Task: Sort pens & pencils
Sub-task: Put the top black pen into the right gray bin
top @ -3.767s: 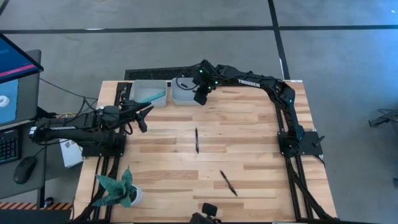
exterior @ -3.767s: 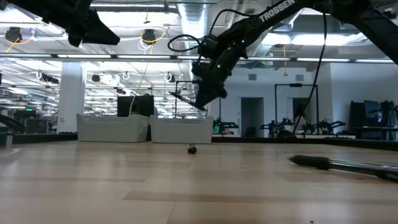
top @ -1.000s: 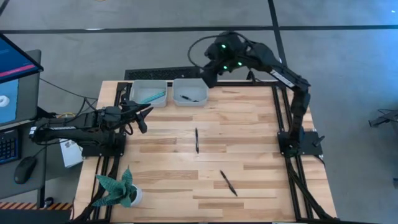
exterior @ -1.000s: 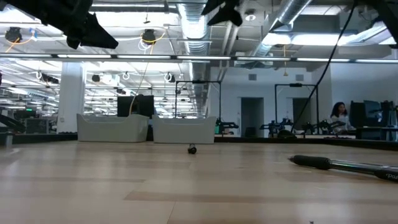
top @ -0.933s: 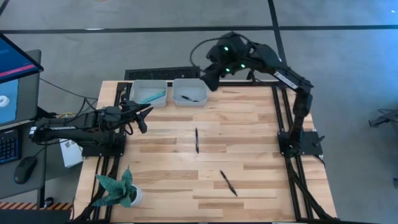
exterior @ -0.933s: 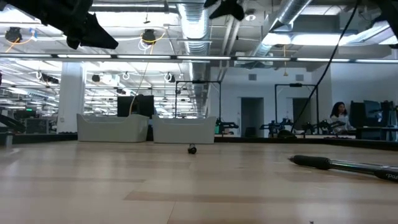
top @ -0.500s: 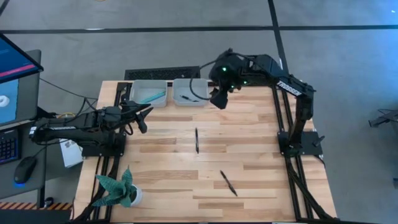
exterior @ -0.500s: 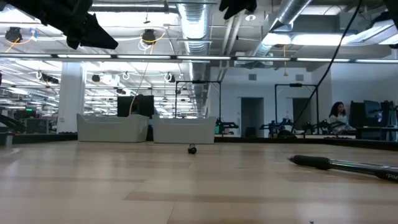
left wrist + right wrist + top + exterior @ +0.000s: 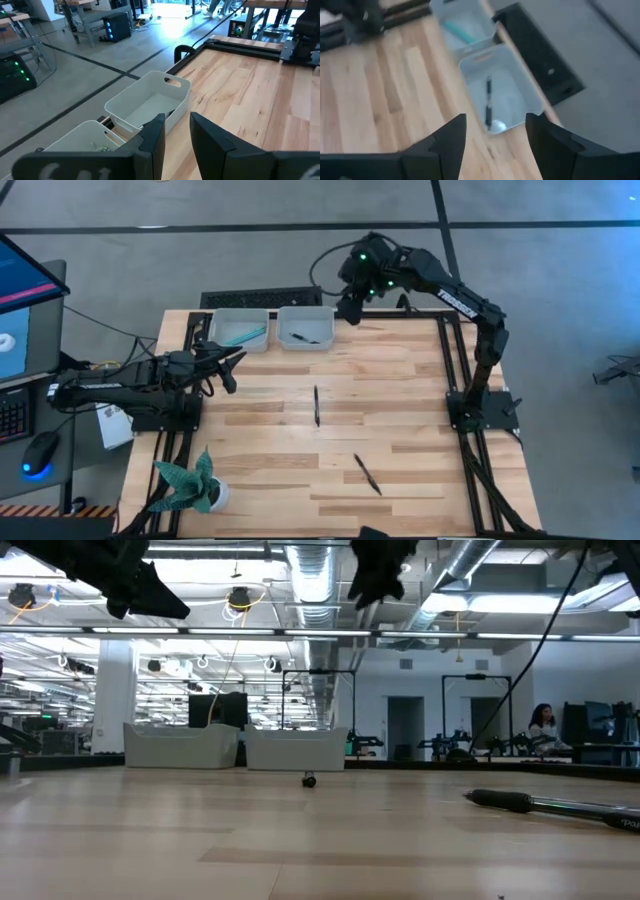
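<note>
Right gripper (image 9: 347, 308) hangs released at upper centre, beside the bin (image 9: 305, 327) holding one black pen (image 9: 488, 106) — left gripper (image 9: 232, 363) parted, mid-left, empty

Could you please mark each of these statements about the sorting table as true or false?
1. Two black pens lie loose on the wooden table: one near the middle, one nearer the front. True.
2. The right grey plastic bin is empty. False: a black pen lies in it.
3. The left grey plastic bin holds teal pens. True.
4. The right pincer grips a pen. False: it is open, holding nothing, raised near the right bin.
5. The left pincer is shut on a teal pen. False: it is open over the table's left side, holding nothing.
</note>
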Controlling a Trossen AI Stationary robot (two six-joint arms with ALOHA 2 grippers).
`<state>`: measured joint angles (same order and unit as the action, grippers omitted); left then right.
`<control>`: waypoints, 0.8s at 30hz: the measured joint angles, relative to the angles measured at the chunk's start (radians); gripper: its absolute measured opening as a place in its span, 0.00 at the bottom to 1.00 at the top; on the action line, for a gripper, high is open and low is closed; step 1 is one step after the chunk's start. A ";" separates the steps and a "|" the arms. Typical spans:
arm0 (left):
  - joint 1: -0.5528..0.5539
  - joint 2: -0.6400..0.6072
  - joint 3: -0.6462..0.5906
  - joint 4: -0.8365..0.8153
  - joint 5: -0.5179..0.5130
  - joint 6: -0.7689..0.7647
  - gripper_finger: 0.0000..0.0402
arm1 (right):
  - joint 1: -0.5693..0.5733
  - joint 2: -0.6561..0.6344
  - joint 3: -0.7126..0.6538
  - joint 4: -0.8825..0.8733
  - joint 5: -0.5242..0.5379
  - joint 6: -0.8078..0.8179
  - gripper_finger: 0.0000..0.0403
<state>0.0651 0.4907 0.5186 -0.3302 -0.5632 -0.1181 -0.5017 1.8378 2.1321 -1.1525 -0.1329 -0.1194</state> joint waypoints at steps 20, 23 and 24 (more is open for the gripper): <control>0.000 0.000 0.000 -0.020 -0.002 0.028 0.20 | 0.013 0.001 -0.461 0.367 -0.084 -0.028 0.56; 0.000 0.000 0.000 -0.020 -0.002 0.018 0.20 | 0.017 0.000 -0.471 0.381 -0.084 -0.014 0.56; 0.000 0.000 0.000 -0.021 -0.002 0.018 0.20 | 0.017 0.001 -0.471 0.381 -0.084 -0.015 0.56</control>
<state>0.0650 0.4908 0.5186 -0.3508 -0.5652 -0.1001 -0.4847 1.8385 1.6608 -0.7712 -0.2165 -0.1341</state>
